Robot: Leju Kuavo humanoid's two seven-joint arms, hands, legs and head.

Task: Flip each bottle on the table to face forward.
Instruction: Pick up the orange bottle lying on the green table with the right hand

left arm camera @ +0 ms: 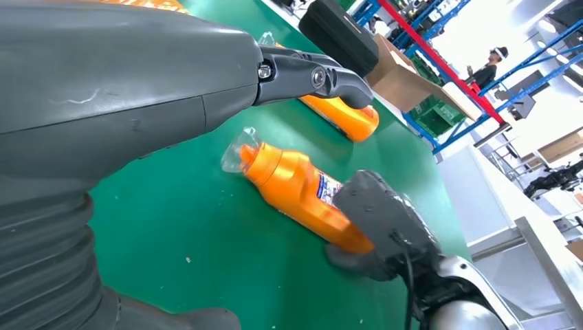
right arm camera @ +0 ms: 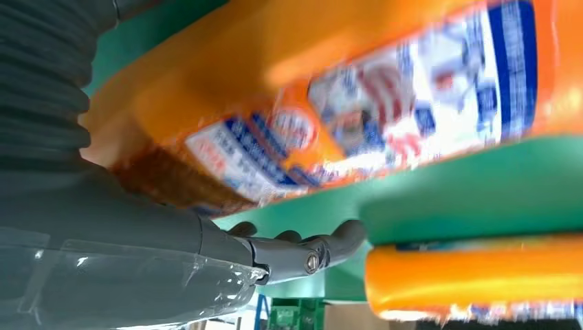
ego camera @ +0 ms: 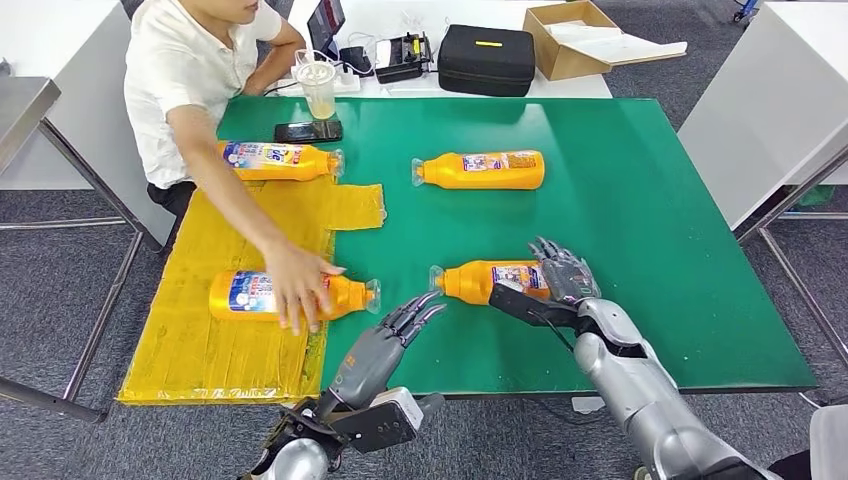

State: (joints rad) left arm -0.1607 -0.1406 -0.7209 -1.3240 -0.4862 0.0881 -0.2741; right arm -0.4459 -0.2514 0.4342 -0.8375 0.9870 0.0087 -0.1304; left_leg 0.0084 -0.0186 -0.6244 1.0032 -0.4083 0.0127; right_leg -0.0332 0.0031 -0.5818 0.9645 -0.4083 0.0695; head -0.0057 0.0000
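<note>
1. Step in hand: working the near-right bottle (ego camera: 490, 280), lying on its side on the green bench (ego camera: 650, 230), cap pointing to my left.
2. My right hand (ego camera: 562, 272) is at the bottle's base end, fingers spread over the body and thumb low along the near side. It touches the bottle, but I can't tell if it's a real grip or just a rest. The right wrist view shows the label close up, with my fingers below the bottle in the picture.
3. My left hand (ego camera: 392, 335) hovers just short of the cap end, fingers loosely apart, holding nothing, not touching the bottle.
4. Other bottles: one further back on the green (ego camera: 480, 170), two on the yellow mat (ego camera: 200, 350) at left. A person's hand (ego camera: 297, 285) rests on the near mat bottle (ego camera: 290, 297); the far mat bottle (ego camera: 278, 160) lies by a phone (ego camera: 308, 131).
5. Progress, as I judge it: this bottle isn't turned yet; can't say which of the others already face right.
6. Next move needs: firm closure around the body, then a roll about its long axis until the front label faces forward. The left hand may need to steady the cap end.
7. Risk: the smooth round plastic could slip or skid away instead of rolling.
</note>
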